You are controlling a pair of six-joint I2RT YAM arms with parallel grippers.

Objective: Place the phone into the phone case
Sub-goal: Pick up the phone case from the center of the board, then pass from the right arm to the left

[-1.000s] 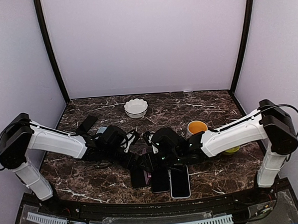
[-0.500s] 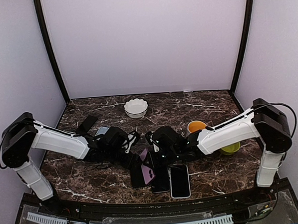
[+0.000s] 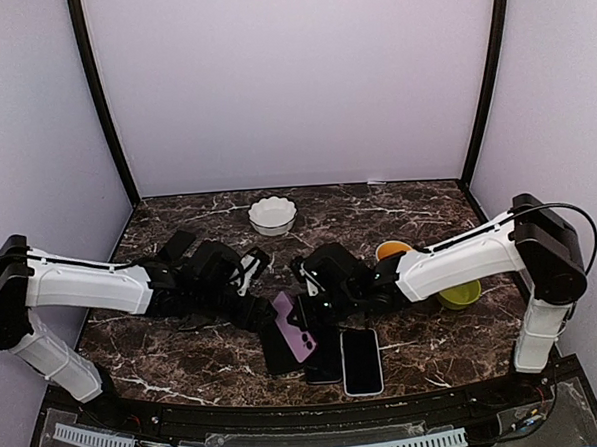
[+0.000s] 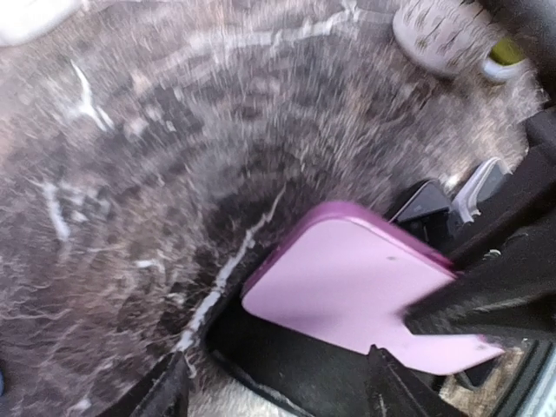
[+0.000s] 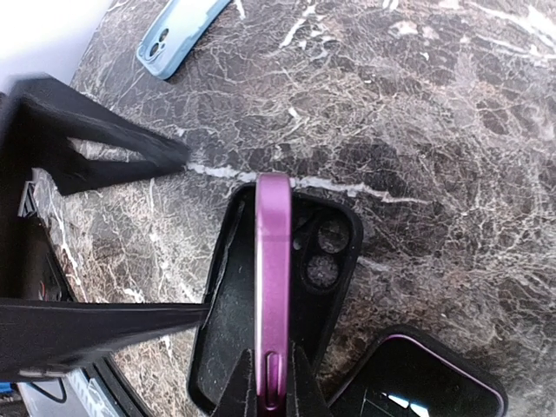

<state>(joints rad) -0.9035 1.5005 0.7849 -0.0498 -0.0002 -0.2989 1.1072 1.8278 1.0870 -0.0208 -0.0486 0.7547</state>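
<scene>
Near table (image 3: 185,350) front edge: right jaws clamped on purple phone (image 5: 272,287), held edge-up over black phone case (image 5: 328,254) lying flat. Left jaws spread wide beside case, gripping nothing.

Phone (image 5: 272,287): purple and slim, standing on its long edge and leaning over the case.
Phone hold: being pinched near the middle of its long side by the right tool (image 5: 273,391).
Phone case (image 5: 228,334): black and empty, lying open side up on the worktop (image 5: 434,130), with the camera cut-out sitting at the far end.
Contact between phone and case: not showing clearly.
</scene>
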